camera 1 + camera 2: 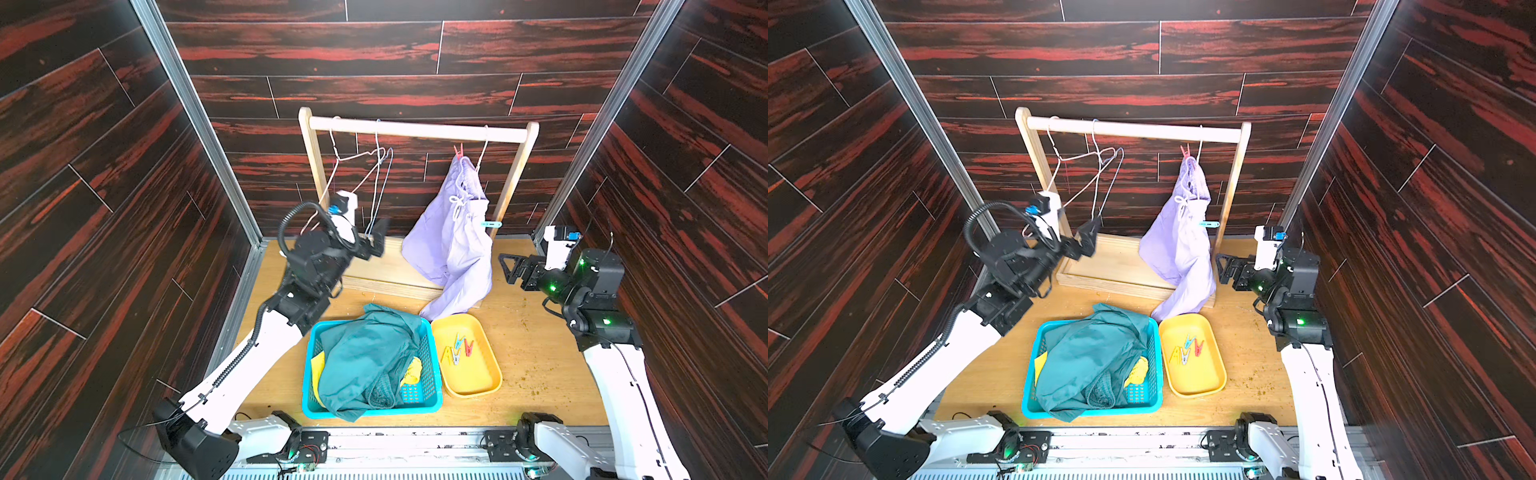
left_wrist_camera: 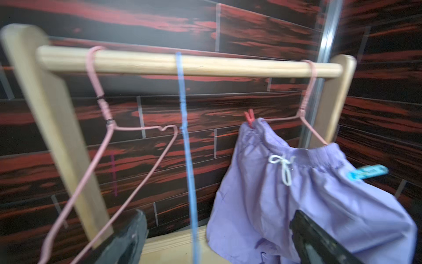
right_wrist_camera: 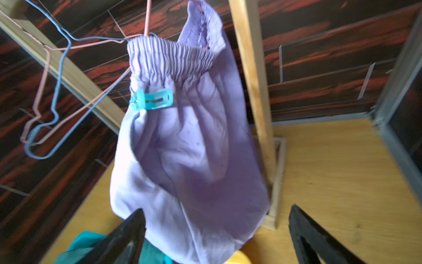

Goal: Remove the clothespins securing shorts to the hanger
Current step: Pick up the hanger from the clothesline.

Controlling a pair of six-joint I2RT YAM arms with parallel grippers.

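Note:
Pale lavender shorts (image 1: 451,245) hang from a pink wire hanger (image 2: 306,118) at the right end of the wooden rack. A red-pink clothespin (image 1: 458,152) grips the waistband at the top, and a light blue clothespin (image 3: 151,99) is clipped on the waistband's other side. My left gripper (image 1: 376,241) is open and empty, low by the two bare hangers (image 1: 374,166), with the blue hanger wire (image 2: 187,160) hanging in front of it. My right gripper (image 1: 509,268) is open and empty, just right of the lavender shorts (image 3: 189,148). Teal shorts (image 1: 365,357) and yellow shorts (image 1: 413,370) lie in the basket.
The blue basket (image 1: 309,374) sits front centre, with a yellow tray (image 1: 490,374) beside it holding several loose clothespins (image 1: 457,349). The rack's wooden base (image 1: 390,270) and right post (image 1: 513,183) stand close to my right gripper. Dark panelled walls close in on three sides.

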